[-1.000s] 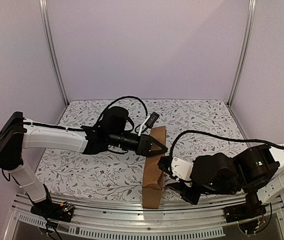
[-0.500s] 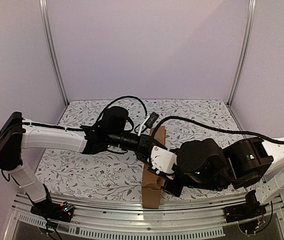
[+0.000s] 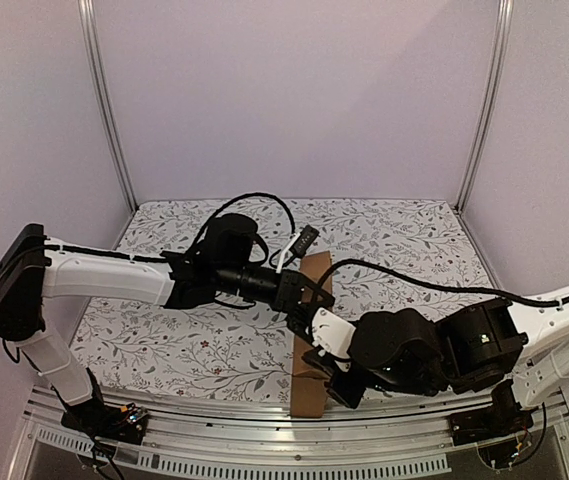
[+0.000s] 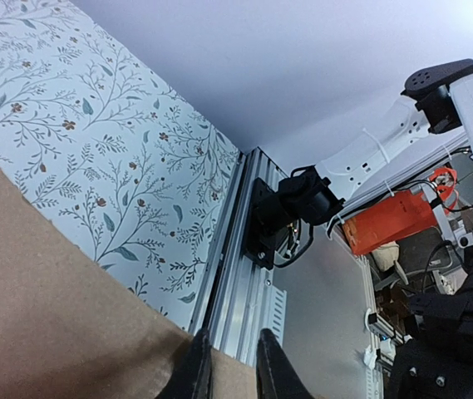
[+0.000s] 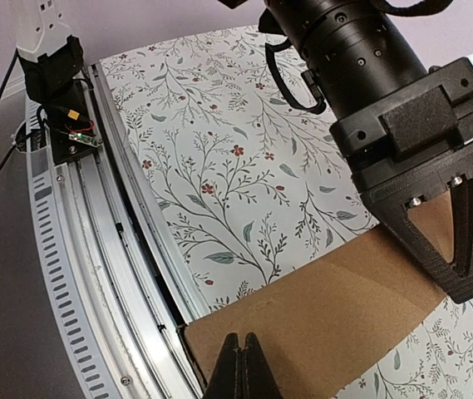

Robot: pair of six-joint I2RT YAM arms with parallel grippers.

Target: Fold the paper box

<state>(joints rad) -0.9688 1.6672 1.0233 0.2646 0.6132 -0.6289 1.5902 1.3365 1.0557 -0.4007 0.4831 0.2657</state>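
Table is covered in floral print; the paper box is stood on edge at its near middle, by the rail; its upper edge is pinched by the left gripper; the right gripper is fully closed, tips set at the cardboard face.

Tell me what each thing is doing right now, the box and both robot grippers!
box: standing up on its edge, not lying flat.
left gripper: shut on the box, pinching its edge.
right gripper: shut, holding nothing, tips right at the box.
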